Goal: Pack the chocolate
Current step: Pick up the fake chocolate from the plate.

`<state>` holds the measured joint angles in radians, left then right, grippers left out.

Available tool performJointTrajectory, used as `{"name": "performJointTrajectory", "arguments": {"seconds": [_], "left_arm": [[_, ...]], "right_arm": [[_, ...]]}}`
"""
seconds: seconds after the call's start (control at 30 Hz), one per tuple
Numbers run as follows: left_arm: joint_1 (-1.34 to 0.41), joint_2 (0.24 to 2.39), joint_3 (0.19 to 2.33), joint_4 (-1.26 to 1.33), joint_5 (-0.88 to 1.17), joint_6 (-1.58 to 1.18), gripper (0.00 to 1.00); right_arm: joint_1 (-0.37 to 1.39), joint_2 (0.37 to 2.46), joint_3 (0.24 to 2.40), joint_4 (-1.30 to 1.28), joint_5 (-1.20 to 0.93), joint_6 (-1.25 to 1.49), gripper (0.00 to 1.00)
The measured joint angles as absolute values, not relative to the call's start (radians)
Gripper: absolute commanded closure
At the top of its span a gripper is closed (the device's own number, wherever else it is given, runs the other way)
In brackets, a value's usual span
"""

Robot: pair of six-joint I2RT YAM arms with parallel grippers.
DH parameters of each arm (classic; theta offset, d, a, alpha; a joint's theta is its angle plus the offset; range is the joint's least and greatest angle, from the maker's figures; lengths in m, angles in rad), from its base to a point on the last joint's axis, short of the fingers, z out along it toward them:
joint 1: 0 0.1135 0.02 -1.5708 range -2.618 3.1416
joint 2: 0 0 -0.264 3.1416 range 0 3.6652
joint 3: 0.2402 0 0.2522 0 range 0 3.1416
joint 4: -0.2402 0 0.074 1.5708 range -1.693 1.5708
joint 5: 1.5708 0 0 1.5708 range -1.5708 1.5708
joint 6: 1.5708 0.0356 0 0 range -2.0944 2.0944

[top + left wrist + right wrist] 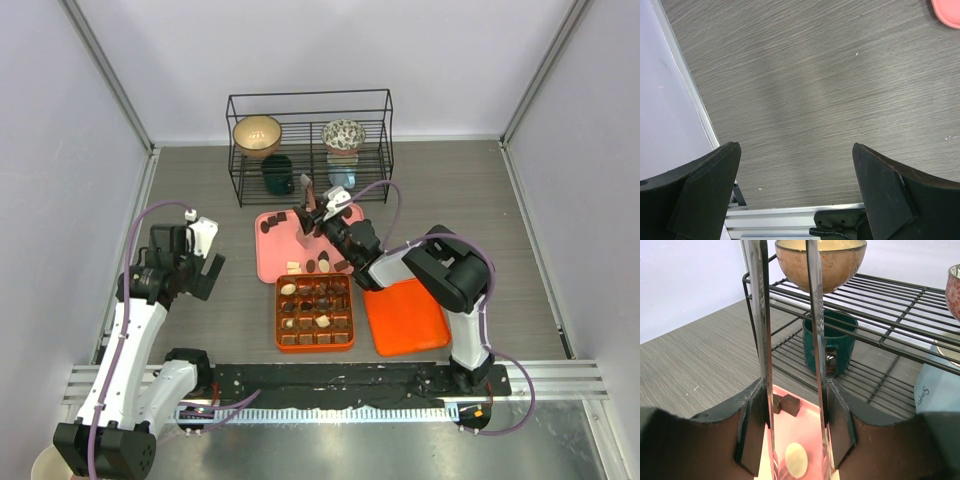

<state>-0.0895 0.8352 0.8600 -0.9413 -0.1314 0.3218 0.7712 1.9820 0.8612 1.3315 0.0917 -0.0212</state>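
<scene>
1. Top view: the right gripper (312,212) hangs over the pink tray (272,262), where loose chocolate (318,265) lies; more pieces sit in the orange box (314,312). A careless lift could drop a piece outside a cell.
2. Left wrist view: the left gripper (796,192) is spread wide over bare table (815,90), holding nothing.
3. Right wrist view: the blades stand partly apart, held well above the tray and pointing toward the rack; contact is probably absent.

Two bowls (257,134), two mugs (278,174), one pink tray (272,262), one gridded box (280,341).
</scene>
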Motion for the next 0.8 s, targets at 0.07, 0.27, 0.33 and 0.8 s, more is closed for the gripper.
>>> {"name": "performJointTrajectory", "arguments": {"seconds": [0.07, 0.27, 0.33, 0.8], "left_arm": [[-0.089, 0.834, 0.86, -0.942, -0.131, 0.322, 0.0], [-0.089, 0.83, 0.86, -0.945, -0.131, 0.322, 0.0], [-0.089, 0.828, 0.86, -0.948, -0.131, 0.322, 0.0], [-0.089, 0.824, 0.86, -0.948, -0.131, 0.322, 0.0]], "right_arm": [[0.771, 1.996, 0.879, 1.332, 0.091, -0.02, 0.48], [0.771, 2.019, 0.92, 1.32, 0.084, -0.022, 0.48], [0.771, 2.026, 0.936, 1.309, 0.08, -0.024, 0.48], [0.771, 2.067, 1.022, 1.277, 0.068, -0.047, 0.48]]}}
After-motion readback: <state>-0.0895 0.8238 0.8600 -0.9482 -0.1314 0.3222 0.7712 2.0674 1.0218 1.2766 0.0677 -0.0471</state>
